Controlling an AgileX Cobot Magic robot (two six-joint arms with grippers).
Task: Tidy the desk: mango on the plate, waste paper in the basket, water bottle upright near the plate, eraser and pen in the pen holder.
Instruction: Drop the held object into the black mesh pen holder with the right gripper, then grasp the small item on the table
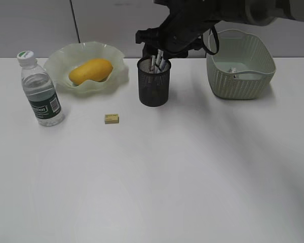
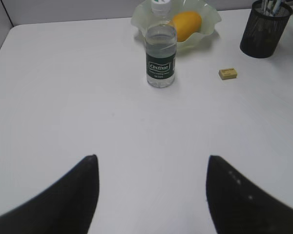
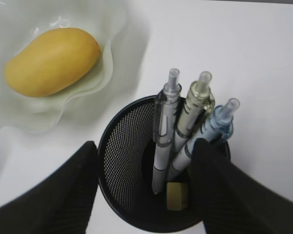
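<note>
The mango (image 1: 90,71) lies in the wavy-rimmed plate (image 1: 116,55) at the back left. The water bottle (image 1: 40,96) stands upright left of the plate. The black mesh pen holder (image 1: 154,86) holds three pens (image 3: 172,126) and a yellowish eraser (image 3: 177,196) on its bottom. A second eraser (image 1: 111,118) lies on the desk (image 1: 182,172) in front of the plate. A scrap of waste paper (image 1: 233,70) lies in the basket (image 1: 239,76). My right gripper (image 3: 145,144) is open and empty just above the pen holder. My left gripper (image 2: 152,157) is open and empty over bare desk; the exterior view does not show it.
The right arm (image 1: 192,20) reaches in from the upper right, over the space between pen holder and basket. In the left wrist view the bottle (image 2: 160,56) stands ahead, with the loose eraser (image 2: 227,73) and pen holder (image 2: 263,29) to its right.
</note>
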